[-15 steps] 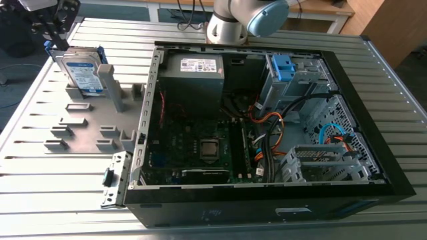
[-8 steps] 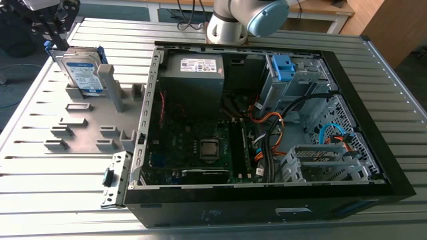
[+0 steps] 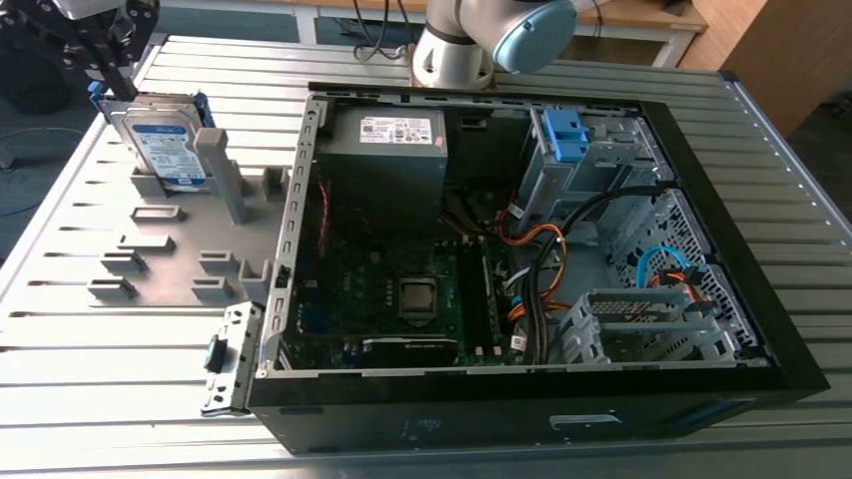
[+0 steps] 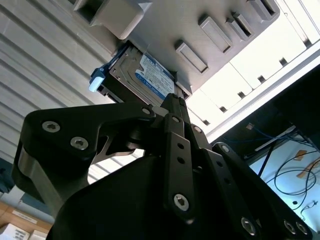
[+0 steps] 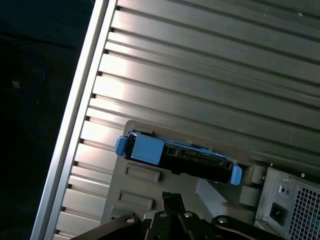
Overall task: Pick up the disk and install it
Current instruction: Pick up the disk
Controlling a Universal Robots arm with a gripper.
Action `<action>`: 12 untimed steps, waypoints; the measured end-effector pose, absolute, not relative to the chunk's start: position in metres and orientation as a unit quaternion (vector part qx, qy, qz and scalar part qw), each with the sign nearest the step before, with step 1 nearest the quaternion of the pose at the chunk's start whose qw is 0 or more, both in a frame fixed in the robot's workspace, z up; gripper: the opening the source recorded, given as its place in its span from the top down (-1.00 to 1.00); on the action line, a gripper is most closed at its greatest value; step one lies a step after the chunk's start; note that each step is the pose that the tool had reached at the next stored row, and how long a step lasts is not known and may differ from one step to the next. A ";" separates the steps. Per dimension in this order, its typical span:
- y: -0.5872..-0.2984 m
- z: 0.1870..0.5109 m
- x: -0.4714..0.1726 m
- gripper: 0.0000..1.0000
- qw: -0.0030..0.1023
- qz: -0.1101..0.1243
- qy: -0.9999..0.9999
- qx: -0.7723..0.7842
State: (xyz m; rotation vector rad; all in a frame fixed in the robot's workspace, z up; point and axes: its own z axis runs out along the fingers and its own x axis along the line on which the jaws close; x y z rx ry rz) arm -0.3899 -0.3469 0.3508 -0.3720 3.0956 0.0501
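The disk [image 3: 167, 148], a silver drive with a white-and-blue label and a blue frame, stands on edge in a slot of the grey holder plate [image 3: 160, 249] at the exterior view's left. My gripper [image 3: 123, 90] hangs just over the disk's top edge at its far corner. The second wrist view shows the disk [image 4: 145, 75] just beyond the gripper [image 4: 172, 101]. In the first wrist view, a small gap separates the disk [image 5: 175, 157] from the gripper [image 5: 169, 196]. The fingers look shut, with nothing between them.
An open black computer case [image 3: 533, 399] lies at the exterior view's right. Inside it are a grey power supply [image 3: 386, 150], a blue clip [image 3: 566, 135] at a drive bay and orange cables [image 3: 546, 239]. The arm's base [image 3: 460, 50] stands behind the case on the slatted table [image 3: 80, 349].
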 end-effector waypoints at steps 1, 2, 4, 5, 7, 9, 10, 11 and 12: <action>-0.347 0.351 -0.390 0.79 0.012 0.016 0.992 -0.122; -0.347 0.351 -0.390 0.79 0.012 0.016 0.992 -0.125; -0.347 0.351 -0.390 0.79 0.011 0.016 0.991 -0.132; -0.347 0.351 -0.390 0.79 0.011 0.016 0.991 -0.135; -0.347 0.351 -0.390 0.79 0.011 0.016 0.990 -0.142; -0.347 0.351 -0.390 0.79 0.011 0.016 0.989 -0.148; -0.347 0.351 -0.390 0.79 0.011 0.016 0.988 -0.151; -0.347 0.351 -0.390 0.79 0.011 0.016 0.988 -0.154; -0.347 0.351 -0.390 0.79 0.011 0.016 0.987 -0.157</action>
